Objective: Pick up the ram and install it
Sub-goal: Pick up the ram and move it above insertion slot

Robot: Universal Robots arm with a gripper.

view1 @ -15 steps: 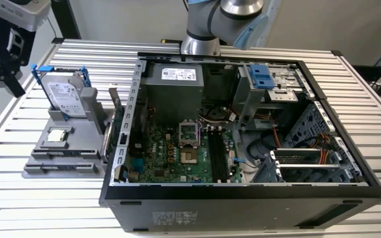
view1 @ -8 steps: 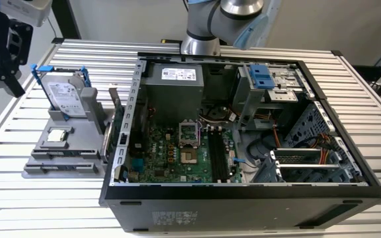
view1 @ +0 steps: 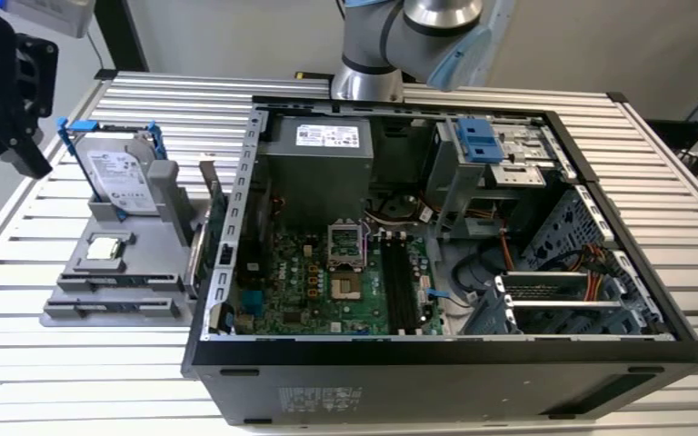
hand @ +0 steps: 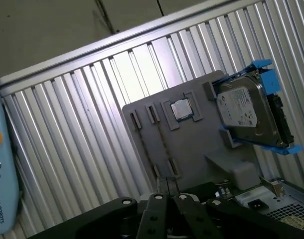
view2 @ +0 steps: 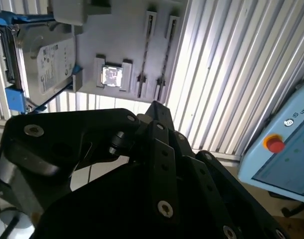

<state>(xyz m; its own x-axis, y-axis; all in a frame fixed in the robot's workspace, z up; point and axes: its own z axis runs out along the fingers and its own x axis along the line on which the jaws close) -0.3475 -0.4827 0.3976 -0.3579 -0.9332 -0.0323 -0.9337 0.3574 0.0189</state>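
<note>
The claw [hand: 164, 188] hovers above the gray holder [hand: 202, 144] on the desk [hand: 82, 124]; it is closed. Whether a ram stands edge-up in a holder slot cannot be determined.

Exterior view's left edge crops the hand [view1: 10, 136].

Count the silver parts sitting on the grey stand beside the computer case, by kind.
hard drive: 1
processor chip: 1
Total: 2
</note>
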